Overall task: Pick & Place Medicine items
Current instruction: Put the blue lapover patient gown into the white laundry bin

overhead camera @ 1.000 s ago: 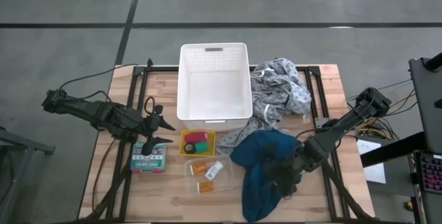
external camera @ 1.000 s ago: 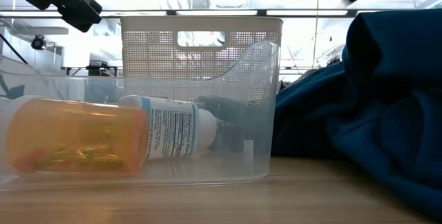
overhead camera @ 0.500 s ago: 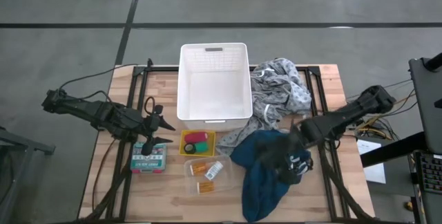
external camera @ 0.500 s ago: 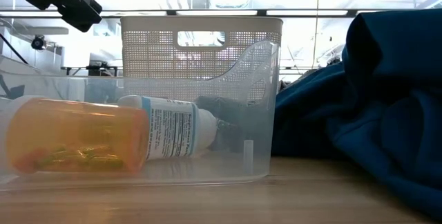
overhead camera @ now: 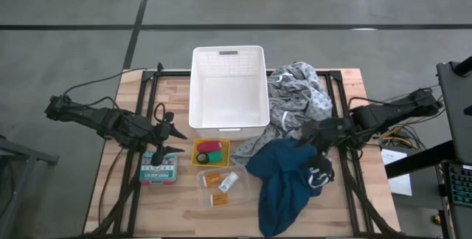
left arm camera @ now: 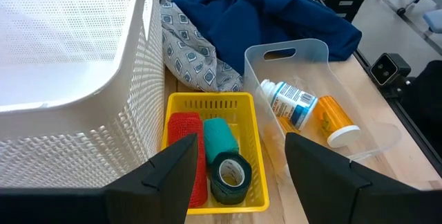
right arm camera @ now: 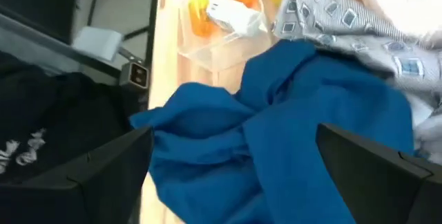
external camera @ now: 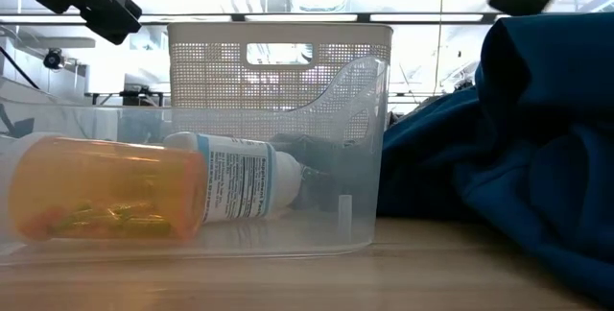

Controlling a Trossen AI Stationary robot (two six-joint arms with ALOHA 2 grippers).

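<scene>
A small yellow basket [left arm camera: 210, 101] holds a red cylinder [left arm camera: 185, 151], a teal roll [left arm camera: 221, 135] and a dark green roll [left arm camera: 230, 175]. Beside it, a clear tray [overhead camera: 221, 189] holds a white labelled bottle [left arm camera: 290, 103] and two orange pill bottles [left arm camera: 335, 120], all lying on their sides. A labelled box [overhead camera: 160, 167] lies flat at the near left. My left gripper [overhead camera: 173, 139] hangs open above the table, left of the yellow basket, holding nothing. My right gripper [overhead camera: 310, 132] hangs open above the teal-blue cloth [overhead camera: 284, 180], also holding nothing.
A large white basket [overhead camera: 228, 51] stands at the far middle. A grey patterned cloth [overhead camera: 299, 99] lies heaped to its right, partly under the blue cloth. A dark cloth with white print [overhead camera: 321, 172] lies at the blue cloth's right edge.
My right gripper has drawn back from low over the blue cloth's near part toward the table's far and right edges, rising and rolling about its own axis, with its fingers staying wide apart. The cloths and the medicine items have stayed where they were.
</scene>
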